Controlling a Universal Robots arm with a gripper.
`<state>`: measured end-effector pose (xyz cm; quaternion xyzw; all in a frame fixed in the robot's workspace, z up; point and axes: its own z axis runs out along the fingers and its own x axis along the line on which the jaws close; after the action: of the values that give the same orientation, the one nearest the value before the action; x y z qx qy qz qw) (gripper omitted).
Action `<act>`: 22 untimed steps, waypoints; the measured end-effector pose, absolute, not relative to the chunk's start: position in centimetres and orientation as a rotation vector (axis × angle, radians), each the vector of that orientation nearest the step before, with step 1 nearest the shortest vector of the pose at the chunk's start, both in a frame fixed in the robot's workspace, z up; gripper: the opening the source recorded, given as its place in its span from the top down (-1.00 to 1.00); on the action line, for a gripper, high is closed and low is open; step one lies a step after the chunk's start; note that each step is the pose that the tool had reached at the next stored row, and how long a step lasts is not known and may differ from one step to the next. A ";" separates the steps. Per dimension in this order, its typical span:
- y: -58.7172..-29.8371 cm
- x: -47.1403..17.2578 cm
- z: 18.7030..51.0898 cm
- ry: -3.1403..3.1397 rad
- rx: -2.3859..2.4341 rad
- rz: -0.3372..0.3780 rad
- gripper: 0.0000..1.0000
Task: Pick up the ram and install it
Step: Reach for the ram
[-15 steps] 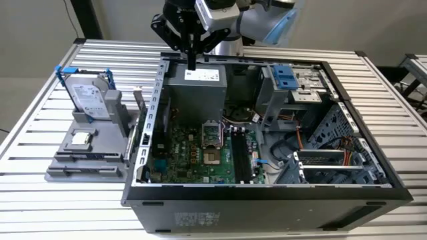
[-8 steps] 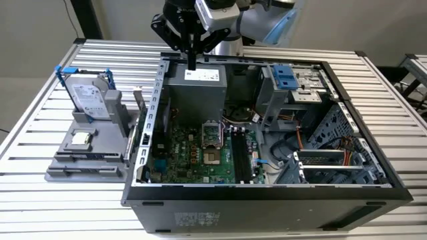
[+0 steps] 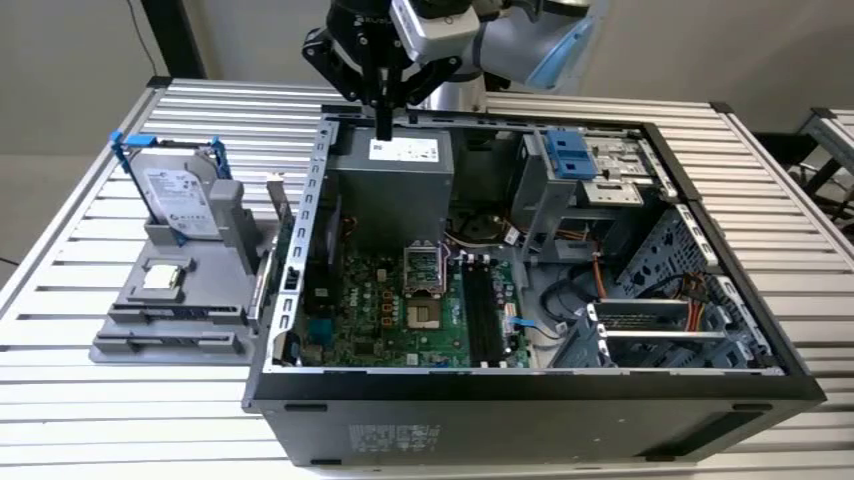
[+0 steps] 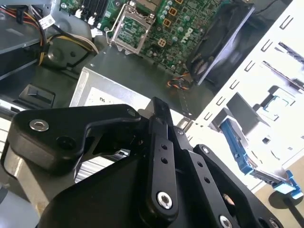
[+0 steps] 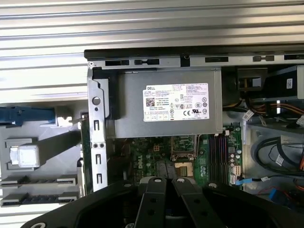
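The ram (image 3: 278, 207) looks like the thin dark sticks in the two long, low slots at the front of the grey holder (image 3: 147, 330). My gripper (image 3: 384, 132) hangs above the back of the open computer case, over the labelled silver power supply (image 3: 390, 170). Its black fingers (image 5: 156, 194) are pressed together with nothing between them, and it is well away from the ram. In the second wrist view the gripper (image 4: 159, 102) points toward the power supply. The black memory slots (image 3: 478, 318) lie on the green motherboard (image 3: 374, 310), and seem empty.
The grey holder also carries a silver hard drive (image 3: 176, 195) in a blue frame and a small square silver chip (image 3: 163, 277). The case (image 3: 534, 385) lies on a slatted metal table (image 3: 107, 400). Drive cages and cables (image 3: 627, 300) fill the case's right half.
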<state>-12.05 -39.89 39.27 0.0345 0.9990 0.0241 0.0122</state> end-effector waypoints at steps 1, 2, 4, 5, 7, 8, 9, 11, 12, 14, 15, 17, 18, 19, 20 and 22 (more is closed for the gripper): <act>-39.9 -12.0 39.3 3.115 0.104 0.075 1.00; -40.0 -11.9 39.5 3.115 0.103 0.075 1.00; -40.0 -11.8 39.9 3.115 0.104 0.076 1.00; -40.0 -11.8 39.9 3.114 0.104 0.076 1.00; -40.0 -11.9 39.9 3.114 0.103 0.076 1.00; -40.0 -12.2 39.9 3.114 0.103 0.076 1.00; -40.0 -12.5 39.9 3.113 0.103 0.076 1.00; -40.0 -13.2 39.9 3.112 0.103 0.076 1.00; -40.0 -13.5 39.9 3.111 0.103 0.076 1.00; -40.0 -14.2 39.9 3.111 0.103 0.076 1.00; -40.0 -14.5 39.9 3.111 0.103 0.076 1.00; -40.0 -15.1 39.9 3.111 0.103 0.076 1.00; -40.0 -15.3 39.9 3.111 0.103 0.076 1.00; -40.0 -15.6 39.9 3.111 0.103 0.076 1.00; -40.0 -15.8 39.9 3.111 0.103 0.076 1.00; -40.0 -16.0 39.9 3.111 0.103 0.076 1.00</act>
<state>-15.96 -39.98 39.92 0.0331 0.9991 0.0244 0.0138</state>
